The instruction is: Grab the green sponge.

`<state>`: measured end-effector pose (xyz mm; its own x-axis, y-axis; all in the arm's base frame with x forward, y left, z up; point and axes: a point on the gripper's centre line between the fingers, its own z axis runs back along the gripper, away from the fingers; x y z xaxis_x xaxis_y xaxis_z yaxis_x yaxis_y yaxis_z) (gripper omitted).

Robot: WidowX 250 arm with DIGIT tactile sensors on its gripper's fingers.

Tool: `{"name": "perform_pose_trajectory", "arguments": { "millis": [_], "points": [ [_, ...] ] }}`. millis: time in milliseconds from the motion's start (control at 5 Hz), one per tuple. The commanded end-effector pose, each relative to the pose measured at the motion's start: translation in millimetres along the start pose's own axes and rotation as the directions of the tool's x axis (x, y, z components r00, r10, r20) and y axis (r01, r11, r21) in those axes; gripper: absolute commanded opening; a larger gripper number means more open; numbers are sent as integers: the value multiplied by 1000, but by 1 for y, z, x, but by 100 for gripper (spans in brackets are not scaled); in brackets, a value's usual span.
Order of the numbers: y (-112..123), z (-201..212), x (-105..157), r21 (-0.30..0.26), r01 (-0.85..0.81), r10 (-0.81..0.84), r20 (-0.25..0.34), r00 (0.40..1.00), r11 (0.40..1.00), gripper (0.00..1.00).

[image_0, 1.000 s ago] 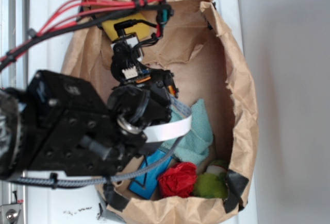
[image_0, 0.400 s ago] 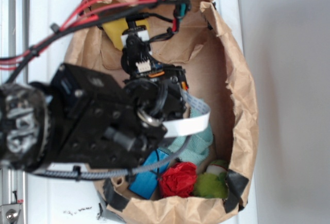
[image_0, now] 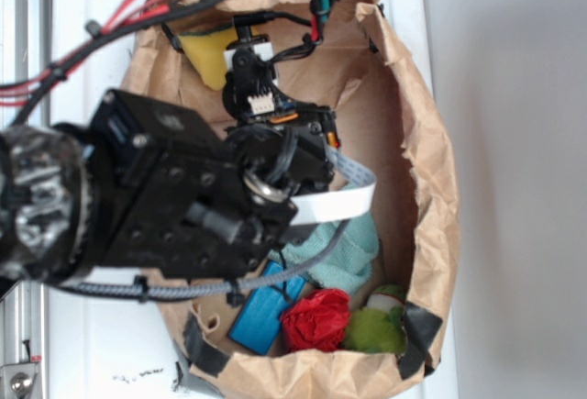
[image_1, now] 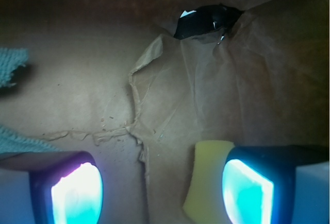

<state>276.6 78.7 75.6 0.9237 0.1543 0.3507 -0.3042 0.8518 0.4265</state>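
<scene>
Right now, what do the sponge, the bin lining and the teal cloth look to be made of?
Sponge: yellow foam, matte, soft rounded edges; no green face shows. Bin lining: brown kraft paper, matte, creased and torn along one seam. Teal cloth: likely terry fabric, with a nubby looped surface and soft folds. Gripper is open beside the sponge.

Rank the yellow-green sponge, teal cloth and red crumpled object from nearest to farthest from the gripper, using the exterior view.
1. Green sponge: beside the gripper, at the bag's top.
2. Teal cloth: mid-bag, below the arm.
3. Red crumpled object: bottom of the bag.
</scene>
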Motion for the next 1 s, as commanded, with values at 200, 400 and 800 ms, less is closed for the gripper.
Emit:
{"name": "perform_pose_trajectory", "arguments": {
  "millis": [200, 400, 800],
  "points": [
    [23, 9, -7, 43, -96, 102, -171, 980, 994, 100],
    [24, 16, -9, -30, -109, 98, -256, 962, 994, 100],
    [18, 28, -20, -203, -109, 28, -367, 930, 973, 100]
  ]
}}
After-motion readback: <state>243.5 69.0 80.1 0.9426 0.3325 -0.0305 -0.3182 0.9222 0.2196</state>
